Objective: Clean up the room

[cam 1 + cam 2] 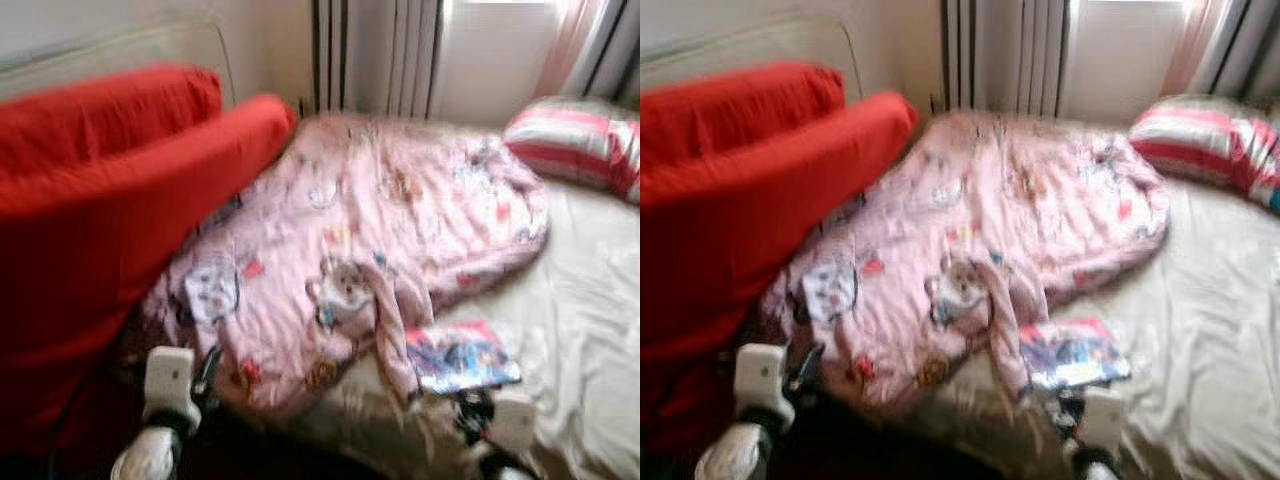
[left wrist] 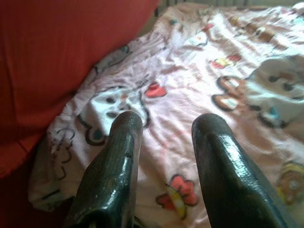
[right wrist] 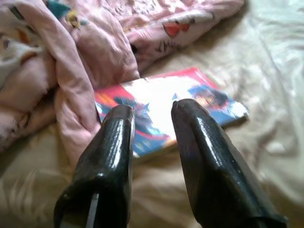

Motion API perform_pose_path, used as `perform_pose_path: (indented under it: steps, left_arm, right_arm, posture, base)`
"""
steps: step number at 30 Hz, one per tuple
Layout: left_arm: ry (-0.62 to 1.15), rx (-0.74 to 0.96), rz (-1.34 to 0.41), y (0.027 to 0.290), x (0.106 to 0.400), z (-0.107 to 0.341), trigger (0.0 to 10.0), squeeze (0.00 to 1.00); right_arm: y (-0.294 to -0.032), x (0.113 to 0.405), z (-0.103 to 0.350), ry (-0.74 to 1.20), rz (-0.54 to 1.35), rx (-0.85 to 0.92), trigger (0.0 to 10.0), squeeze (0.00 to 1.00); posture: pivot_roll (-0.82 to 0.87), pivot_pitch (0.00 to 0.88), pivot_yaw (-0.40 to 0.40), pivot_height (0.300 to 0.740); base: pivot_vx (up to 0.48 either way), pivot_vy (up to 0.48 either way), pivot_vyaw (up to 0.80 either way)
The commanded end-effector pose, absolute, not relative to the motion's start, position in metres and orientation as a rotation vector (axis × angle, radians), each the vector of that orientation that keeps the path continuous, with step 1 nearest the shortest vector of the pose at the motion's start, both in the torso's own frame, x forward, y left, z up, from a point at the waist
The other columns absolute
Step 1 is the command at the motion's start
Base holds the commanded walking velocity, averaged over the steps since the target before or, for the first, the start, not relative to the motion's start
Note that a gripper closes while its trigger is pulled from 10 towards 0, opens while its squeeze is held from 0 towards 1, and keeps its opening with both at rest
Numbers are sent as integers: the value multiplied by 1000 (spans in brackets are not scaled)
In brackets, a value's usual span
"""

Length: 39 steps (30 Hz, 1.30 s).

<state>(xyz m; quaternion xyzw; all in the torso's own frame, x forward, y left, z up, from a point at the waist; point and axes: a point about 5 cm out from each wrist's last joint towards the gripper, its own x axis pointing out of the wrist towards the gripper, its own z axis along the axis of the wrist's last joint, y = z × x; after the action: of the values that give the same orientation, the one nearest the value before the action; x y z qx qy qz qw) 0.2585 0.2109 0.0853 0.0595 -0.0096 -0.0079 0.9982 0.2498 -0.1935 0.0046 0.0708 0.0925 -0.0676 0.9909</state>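
A thin, bright picture book with a red edge [image 3: 171, 111] lies flat on the cream bed sheet [image 1: 590, 330], one corner tucked under the crumpled pink cartoon blanket [image 1: 380, 230]. The right gripper [image 3: 152, 111] hangs just above the book, its two black fingers a little apart and holding nothing. The left gripper [image 2: 164, 126] hangs over the blanket's near edge beside the big red cushion [image 1: 100, 200], fingers apart and empty too. I think the book comes first: go down softly, pinch its free edge, and slide it out without dragging the blanket
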Motion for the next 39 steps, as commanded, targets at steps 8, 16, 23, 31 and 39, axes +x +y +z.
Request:
perform_pose_path:
  steps: [8,16,23,31,39]
  left_arm:
    - [-18,130,-9,215,259,87,10000,0]
    - [-18,133,-13,215,259,88,10000,0]
    - [-22,139,-33,214,260,90,10000,0]
    - [-32,157,-74,212,264,97,10000,0]
    - [-36,185,-92,217,267,103,10000,0]
  right_arm:
    - [-183,252,4,185,-115,155,10000,0]
    - [-182,257,5,182,-116,167,10000,0]
    - [-183,266,7,188,-150,216,10000,0]
    - [-181,280,7,229,-197,316,10000,0]
    - [-181,286,6,244,-252,448,10000,0]
  posture:
    - [9,67,31,616]
    - [15,70,32,616]
    - [19,86,45,616]
    - [37,124,75,616]
    - [63,166,89,616]
  base:
    - [202,0,0]
    - [215,0,0]
    - [0,0,0]
    - [0,0,0]
    - [0,0,0]
